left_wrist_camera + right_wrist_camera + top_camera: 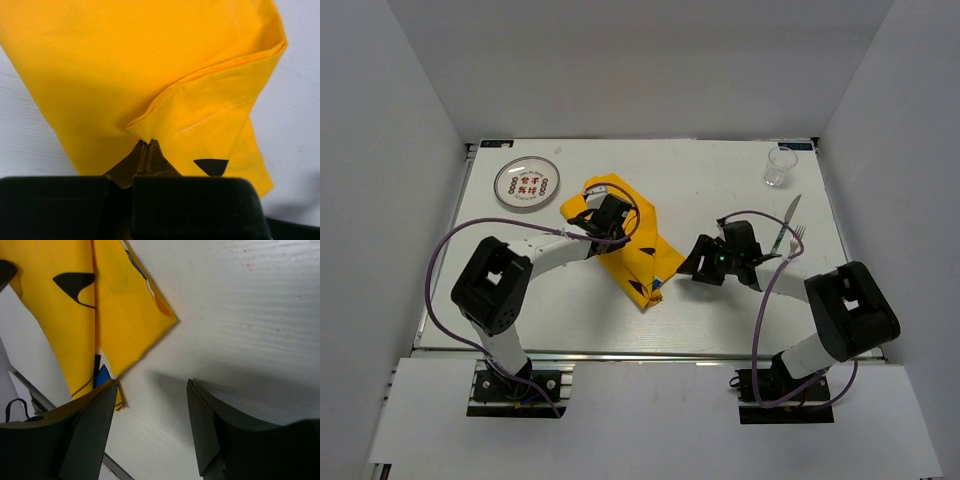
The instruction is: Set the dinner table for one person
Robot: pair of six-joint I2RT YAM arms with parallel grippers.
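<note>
**Left pincer** (147, 152): shut. Its tips meet on a folded edge of the yellow cartoon-printed cloth (125, 65), pinching the fabric between them. In the top view this pincer (607, 214) sits over the upper end of the cloth (638, 258).

**Right pincer** (150, 425): fingers spread apart, holding nothing. Bare surface shows between them. A corner of the cloth (125, 310) lies at 10 o'clock from the gap, close to the left-hand finger (92, 427). From above, the pincer (696, 264) points toward 9 o'clock, just beside the cloth's lower right edge.

**Flat white rectangular surface** (720, 190): lies under both arms, with a metal rail (650, 352) along its 6 o'clock edge.

**Around the cloth, read from the surface centre:**
- Round white plate with red markings (527, 183): 10 o'clock.
- Clear drinking glass (778, 167): 2 o'clock, upright.
- Metal knife (791, 213) and metal fork (794, 241): 3 o'clock, side by side.
</note>
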